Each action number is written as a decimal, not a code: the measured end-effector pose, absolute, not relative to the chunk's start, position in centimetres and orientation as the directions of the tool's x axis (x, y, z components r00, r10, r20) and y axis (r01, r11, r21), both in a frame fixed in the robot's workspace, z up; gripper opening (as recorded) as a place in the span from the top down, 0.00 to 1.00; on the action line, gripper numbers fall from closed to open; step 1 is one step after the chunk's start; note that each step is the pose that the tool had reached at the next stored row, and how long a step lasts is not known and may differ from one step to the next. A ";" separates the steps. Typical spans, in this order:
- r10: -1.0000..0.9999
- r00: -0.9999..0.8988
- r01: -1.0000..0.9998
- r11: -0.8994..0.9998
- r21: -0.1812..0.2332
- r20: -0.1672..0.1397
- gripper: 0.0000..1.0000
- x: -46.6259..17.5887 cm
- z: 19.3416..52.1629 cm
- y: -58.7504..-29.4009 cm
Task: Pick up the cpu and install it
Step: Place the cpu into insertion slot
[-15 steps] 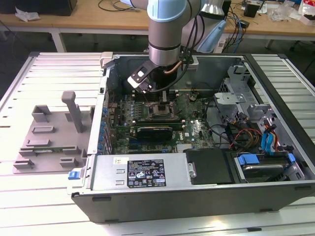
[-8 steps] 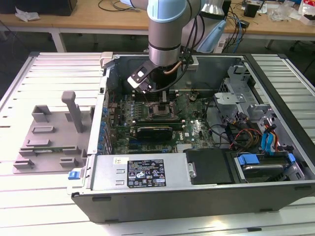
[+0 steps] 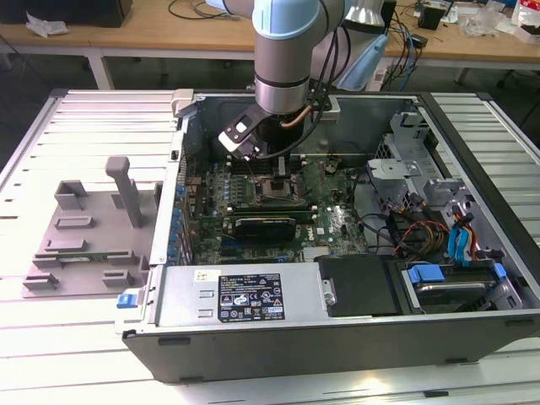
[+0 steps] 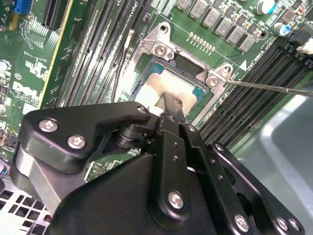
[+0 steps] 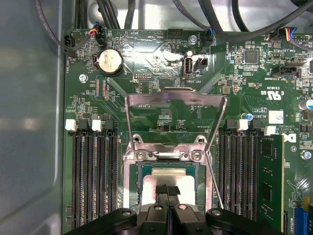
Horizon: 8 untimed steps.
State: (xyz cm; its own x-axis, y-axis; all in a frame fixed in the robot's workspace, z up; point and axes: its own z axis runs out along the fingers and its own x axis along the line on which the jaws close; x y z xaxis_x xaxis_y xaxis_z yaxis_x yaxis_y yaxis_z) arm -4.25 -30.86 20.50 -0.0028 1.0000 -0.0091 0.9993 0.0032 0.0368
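Cpu is lying flat in the open socket frame, in the second wrist view. Gripper is clenching, tips touching its pale plate. Likely light, stiff and fragile; opposite edges are looking safest to hold.

Open computer case on the tabletop, gripper inside it.
Fixture tray sits beside the case on the exterior view's left. In the case: motherboard in the middle, power supply along the near wall, drive cage on the exterior view's right. cpu lies in the socket frame, with memory slots on both sides and the gripper directly over it.
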 end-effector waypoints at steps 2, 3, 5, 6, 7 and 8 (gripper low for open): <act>1.000 -0.003 0.999 0.003 0.037 -0.009 0.89 -4.3 20.8 -30.9; 1.000 -0.003 0.999 0.003 0.037 -0.009 0.89 -4.3 21.0 -30.9; 1.000 0.007 0.999 -0.007 0.036 -0.009 0.89 -4.3 21.0 -30.9; 1.000 0.011 0.999 -0.010 0.037 -0.009 0.89 -4.3 20.9 -30.9; 1.000 0.011 0.999 -0.011 0.037 -0.009 0.89 -4.2 20.8 -30.9; 1.000 0.011 0.999 -0.011 0.037 -0.009 0.89 -4.3 20.6 -30.9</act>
